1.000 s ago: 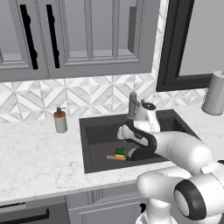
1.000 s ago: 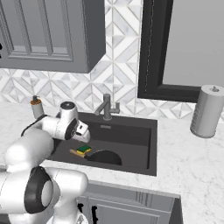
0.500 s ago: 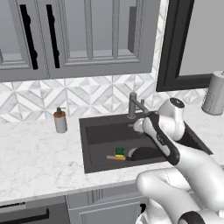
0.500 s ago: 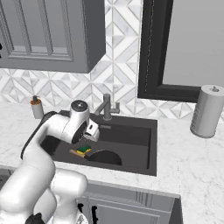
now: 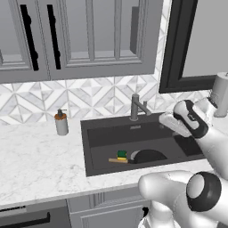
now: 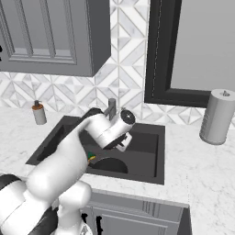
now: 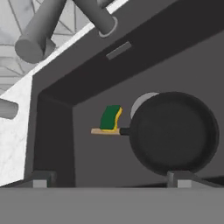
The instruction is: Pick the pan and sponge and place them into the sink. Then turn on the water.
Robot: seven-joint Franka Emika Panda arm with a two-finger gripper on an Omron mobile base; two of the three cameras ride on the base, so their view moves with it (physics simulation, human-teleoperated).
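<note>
Black pan [image 7: 174, 132] & sponge [image 7: 110, 117] sitting in sink [image 5: 95, 153], so gripper [image 7: 109, 180], jaws apart & empty, needs nudging faucet [image 5: 136, 107] lever gently.

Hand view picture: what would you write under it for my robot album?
Looking down between the open fingers: the pan and the sponge lie in the sink, below the dry faucet.
</note>
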